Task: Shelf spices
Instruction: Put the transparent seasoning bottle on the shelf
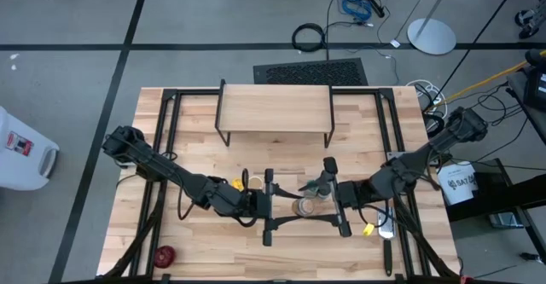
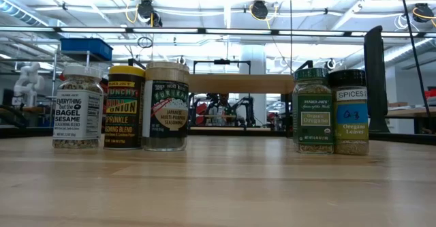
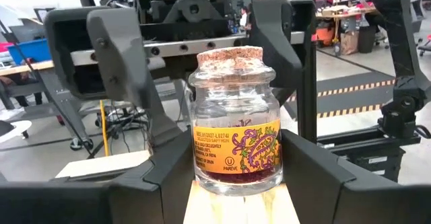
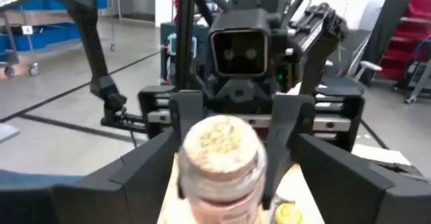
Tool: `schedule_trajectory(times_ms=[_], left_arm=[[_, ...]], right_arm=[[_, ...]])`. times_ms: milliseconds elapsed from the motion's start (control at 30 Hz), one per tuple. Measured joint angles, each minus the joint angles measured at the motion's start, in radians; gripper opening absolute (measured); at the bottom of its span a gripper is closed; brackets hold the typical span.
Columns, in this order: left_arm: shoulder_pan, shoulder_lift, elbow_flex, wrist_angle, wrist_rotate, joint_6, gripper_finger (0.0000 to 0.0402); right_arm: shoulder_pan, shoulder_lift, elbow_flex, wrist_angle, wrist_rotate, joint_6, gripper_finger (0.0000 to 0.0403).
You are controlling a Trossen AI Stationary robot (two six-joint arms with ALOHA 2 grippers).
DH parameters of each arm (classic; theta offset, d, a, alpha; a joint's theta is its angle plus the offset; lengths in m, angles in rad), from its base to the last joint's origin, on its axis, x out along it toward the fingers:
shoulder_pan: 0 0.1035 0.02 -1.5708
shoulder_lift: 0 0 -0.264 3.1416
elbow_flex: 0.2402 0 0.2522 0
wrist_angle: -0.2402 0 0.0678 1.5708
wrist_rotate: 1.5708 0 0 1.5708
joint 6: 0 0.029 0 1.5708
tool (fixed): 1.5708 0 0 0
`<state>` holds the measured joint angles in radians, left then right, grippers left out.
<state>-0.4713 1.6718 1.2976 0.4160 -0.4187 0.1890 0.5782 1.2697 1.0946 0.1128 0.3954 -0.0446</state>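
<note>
Cork-topped glass jar (image 3: pixel 236 133) is held well above the table (image 1: pixel 196 233) betw both grippers, mid-near area; dark red stuff in its bottom, mostly empty above. Left gripper (image 1: pixel 269 205) closed on the jar, fingers either side of it. Right gripper (image 1: pixel 337 197) open, facing it from the other side w/ the jar in its gap. Five spice jars (image 2: pixel 166 106) stand in a row in the low view: seeds, seasoning, oregano. Shelf (image 1: pixel 275 109) at far centre, well apart from the jar.
</note>
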Motion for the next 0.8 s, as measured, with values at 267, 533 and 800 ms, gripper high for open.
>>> schedule_trajectory(times_ms=[267,533,800], left_arm=[[0.000,0.000,0.000,-0.050,0.000,-0.021,0.0206],[0.005,-0.006,0.000,-0.092,-0.015,-0.027,0.0206],[0.019,-0.068,0.000,-0.234,-0.072,-0.080,0.0206]], right_arm=[[0.041,-0.027,0.000,-0.050,0.071,-0.016,0.0297],[0.087,-0.066,0.000,-0.089,0.226,-0.050,0.0297],[0.116,-0.074,0.000,-0.132,0.236,-0.037,0.0297]])
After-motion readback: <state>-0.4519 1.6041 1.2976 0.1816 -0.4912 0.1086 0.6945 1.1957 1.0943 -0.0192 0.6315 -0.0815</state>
